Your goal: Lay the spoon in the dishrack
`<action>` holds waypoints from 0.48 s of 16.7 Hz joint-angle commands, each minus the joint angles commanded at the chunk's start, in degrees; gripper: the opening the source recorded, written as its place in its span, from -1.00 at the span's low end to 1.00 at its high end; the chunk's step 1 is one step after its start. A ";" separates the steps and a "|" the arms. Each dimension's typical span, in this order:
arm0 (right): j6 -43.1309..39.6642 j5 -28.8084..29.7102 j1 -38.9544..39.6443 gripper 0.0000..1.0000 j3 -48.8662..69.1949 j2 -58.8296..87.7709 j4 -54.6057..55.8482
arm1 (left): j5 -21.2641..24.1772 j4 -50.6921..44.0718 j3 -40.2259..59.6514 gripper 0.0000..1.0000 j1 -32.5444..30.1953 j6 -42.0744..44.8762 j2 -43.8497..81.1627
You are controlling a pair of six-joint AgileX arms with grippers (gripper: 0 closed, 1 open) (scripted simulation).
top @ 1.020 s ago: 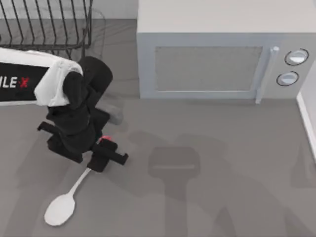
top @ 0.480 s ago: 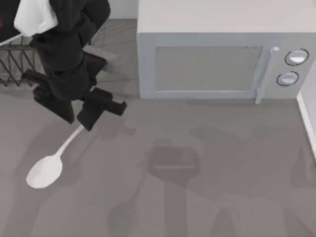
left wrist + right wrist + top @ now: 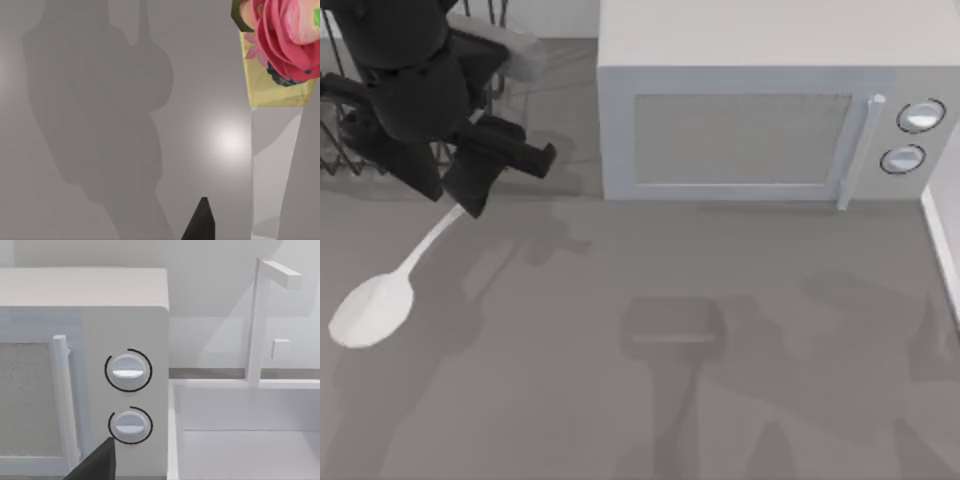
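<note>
Setting: grey table (image 3: 740, 330) in a rendered scene, with a grey microwave (image 3: 760, 110) at the back and a white sink (image 3: 245, 435) recorded beside it in the right wrist view.

The left gripper (image 3: 470, 185) is seen at the table's back left, raised over the surface, its jaws closed on the handle end of the spoon (image 3: 375, 305). The spoon is held by that end only; handle and white oval bowl hang out from the jaws toward the table's left front, clear of the surface as far as the shadow beneath suggests. In the left wrist view the red and yellow knob (image 3: 280, 50) at the handle's end is seen close to the camera, with the handle running away from it.

The dishrack (image 3: 340, 150) stands at the far left rear corner, largely covered by the left arm. Only some black upright bars are visible beside and behind the gripper. No contents can be made out between those bars; most of the interior is hidden.

Progress, judged: pick-up is done and the carry toward the rack is under way. The spoon's bowl is not yet over the rack. Positioning above the bars, lowering and release remain.

The state of the right gripper cannot be told; a dark finger tip (image 3: 97, 465) faces the microwave's dials.
</note>
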 joint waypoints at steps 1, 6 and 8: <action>0.00 0.00 0.00 1.00 0.00 0.00 0.00 | 0.00 0.00 0.00 -1.00 0.00 0.00 0.00; 0.00 0.00 0.00 1.00 0.00 0.00 0.00 | 0.70 3.81 -2.01 -1.00 2.08 0.16 -2.82; 0.00 0.00 0.00 1.00 0.00 0.00 0.00 | 1.65 9.05 -4.63 -1.00 4.78 0.06 -6.72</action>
